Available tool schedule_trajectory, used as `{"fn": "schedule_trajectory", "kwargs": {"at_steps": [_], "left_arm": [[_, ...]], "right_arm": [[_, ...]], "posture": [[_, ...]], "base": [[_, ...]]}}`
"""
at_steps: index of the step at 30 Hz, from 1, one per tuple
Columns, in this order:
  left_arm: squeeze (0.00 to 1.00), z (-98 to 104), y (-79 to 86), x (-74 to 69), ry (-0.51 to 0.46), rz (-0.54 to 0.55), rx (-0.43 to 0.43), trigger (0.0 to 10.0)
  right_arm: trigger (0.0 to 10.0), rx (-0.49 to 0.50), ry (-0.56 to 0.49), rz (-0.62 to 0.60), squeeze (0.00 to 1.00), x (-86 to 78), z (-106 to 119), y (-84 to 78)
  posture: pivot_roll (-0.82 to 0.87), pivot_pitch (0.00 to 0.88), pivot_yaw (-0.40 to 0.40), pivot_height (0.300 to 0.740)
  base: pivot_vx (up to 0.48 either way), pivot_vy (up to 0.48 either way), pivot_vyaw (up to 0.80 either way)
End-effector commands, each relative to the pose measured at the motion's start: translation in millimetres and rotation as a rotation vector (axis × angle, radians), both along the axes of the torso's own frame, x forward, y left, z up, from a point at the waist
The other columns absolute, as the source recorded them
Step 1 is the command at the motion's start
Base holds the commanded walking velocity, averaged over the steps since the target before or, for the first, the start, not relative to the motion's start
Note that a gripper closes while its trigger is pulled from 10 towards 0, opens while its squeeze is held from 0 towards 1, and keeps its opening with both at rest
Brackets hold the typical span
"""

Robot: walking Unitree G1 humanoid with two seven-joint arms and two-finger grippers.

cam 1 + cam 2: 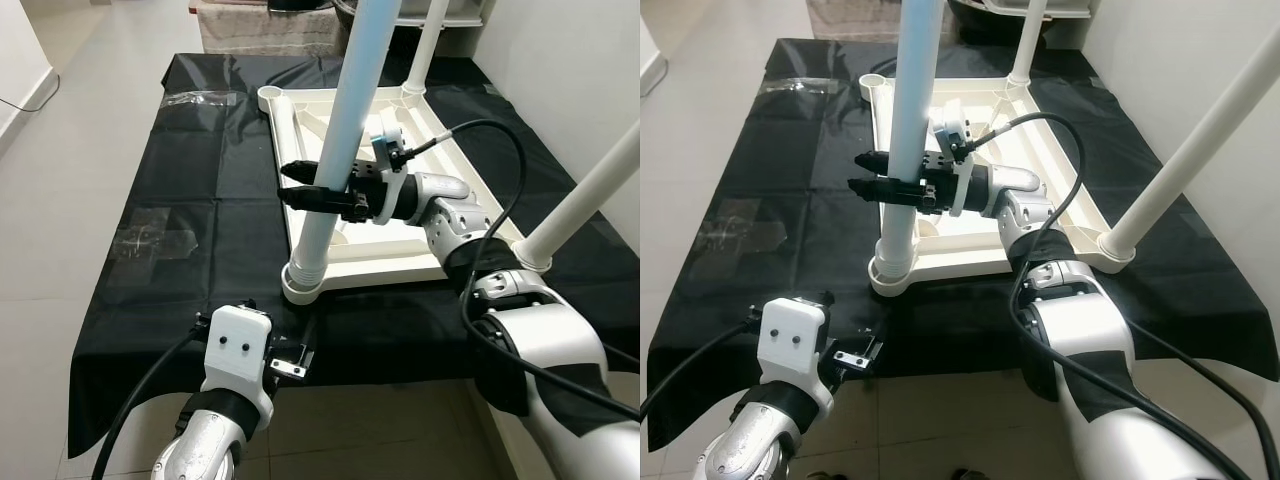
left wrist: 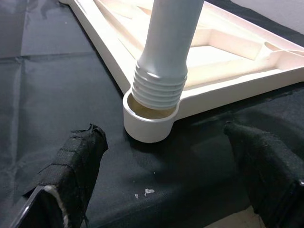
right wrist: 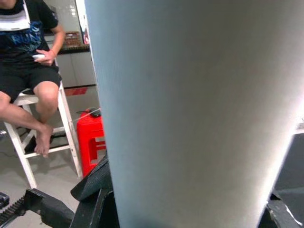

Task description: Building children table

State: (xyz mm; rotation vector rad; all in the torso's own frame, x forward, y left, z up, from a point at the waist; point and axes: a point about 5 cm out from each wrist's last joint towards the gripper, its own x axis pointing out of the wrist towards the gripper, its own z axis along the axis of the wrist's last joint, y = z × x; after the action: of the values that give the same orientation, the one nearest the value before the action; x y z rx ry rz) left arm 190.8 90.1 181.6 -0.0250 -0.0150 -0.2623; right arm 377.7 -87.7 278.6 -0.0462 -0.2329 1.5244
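Observation:
A white children's table top lies upside down on a black cloth. A white leg stands in the near left corner socket, its threaded end still showing above the socket rim. My right gripper is shut on this leg about halfway up, one black finger on each side. In the right wrist view the leg is very close. My left gripper is open, low over the cloth just in front of the socket, with its fingers wide apart and holding nothing.
Two more legs stand in the near right and far right corners. The far left socket holds no leg. Strips of clear tape are stuck on the cloth. A person sits on a white stool beside a red plastic stool.

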Motion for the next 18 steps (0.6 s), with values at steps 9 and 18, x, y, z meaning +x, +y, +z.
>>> {"fn": "schedule_trajectory", "kwargs": {"at_steps": [9,18], "left_arm": [[0.00,-0.2,1.1,-2.8,0.011,0.012,0.006,10.0],[0.00,-0.6,1.8,-2.1,0.014,0.019,0.004,10.0]], "right_arm": [[10.0,-0.009,0.056,0.099,0.00,-6.6,-20.7,10.0],[10.0,0.063,0.049,0.106,0.00,-6.7,-13.3,19.4]], "posture": [[0.13,0.253,-0.108,0.740],[0.13,0.255,-0.114,0.740]], "base": [[0.000,0.000,0.00],[0.000,0.000,0.00]]}}
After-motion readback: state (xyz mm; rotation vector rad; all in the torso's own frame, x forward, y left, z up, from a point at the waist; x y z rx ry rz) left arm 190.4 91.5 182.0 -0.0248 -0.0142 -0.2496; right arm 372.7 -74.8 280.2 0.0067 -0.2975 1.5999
